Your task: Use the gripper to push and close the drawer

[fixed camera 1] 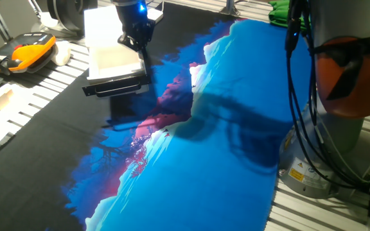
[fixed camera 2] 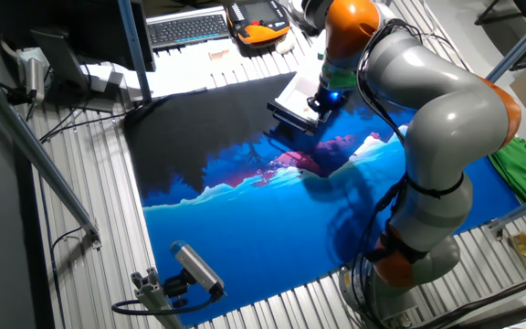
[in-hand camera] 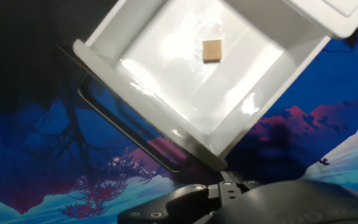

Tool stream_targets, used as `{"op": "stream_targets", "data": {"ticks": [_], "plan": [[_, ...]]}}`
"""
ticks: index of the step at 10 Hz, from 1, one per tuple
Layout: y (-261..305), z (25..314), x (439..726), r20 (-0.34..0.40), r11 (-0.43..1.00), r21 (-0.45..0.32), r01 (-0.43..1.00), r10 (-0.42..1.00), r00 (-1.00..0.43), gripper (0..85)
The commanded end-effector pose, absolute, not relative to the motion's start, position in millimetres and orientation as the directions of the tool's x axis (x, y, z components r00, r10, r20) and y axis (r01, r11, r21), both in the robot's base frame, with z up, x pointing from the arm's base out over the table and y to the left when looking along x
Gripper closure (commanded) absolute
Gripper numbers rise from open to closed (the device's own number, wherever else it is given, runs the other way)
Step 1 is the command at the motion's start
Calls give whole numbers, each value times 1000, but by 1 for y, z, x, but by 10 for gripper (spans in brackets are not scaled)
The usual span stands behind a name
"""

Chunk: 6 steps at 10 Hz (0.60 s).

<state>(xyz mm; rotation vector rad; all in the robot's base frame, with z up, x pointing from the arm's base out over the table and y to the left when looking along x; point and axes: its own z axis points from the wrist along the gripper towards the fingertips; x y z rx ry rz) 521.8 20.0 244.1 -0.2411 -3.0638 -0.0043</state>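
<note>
Your gripper (fixed camera 1: pixel 141 40) hangs low at the right side of the drawer (fixed camera 1: pixel 115 64); its fingers are together. The drawer stands pulled out from its white unit (fixed camera 1: pixel 105 29), at the far left of the blue cloth (fixed camera 1: pixel 223 147), holding one small tan block (in-hand camera: pixel 212 50).
</note>
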Motion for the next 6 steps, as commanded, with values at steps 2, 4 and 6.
{"op": "stream_targets", "data": {"ticks": [2, 4, 6], "plan": [[26, 245, 524, 45, 990, -13, 143, 143, -989, 850], [32, 245, 525, 11, 991, -24, 132, 132, -991, 850], [38, 246, 526, -8, 992, -40, 122, 122, -993, 850]]}}
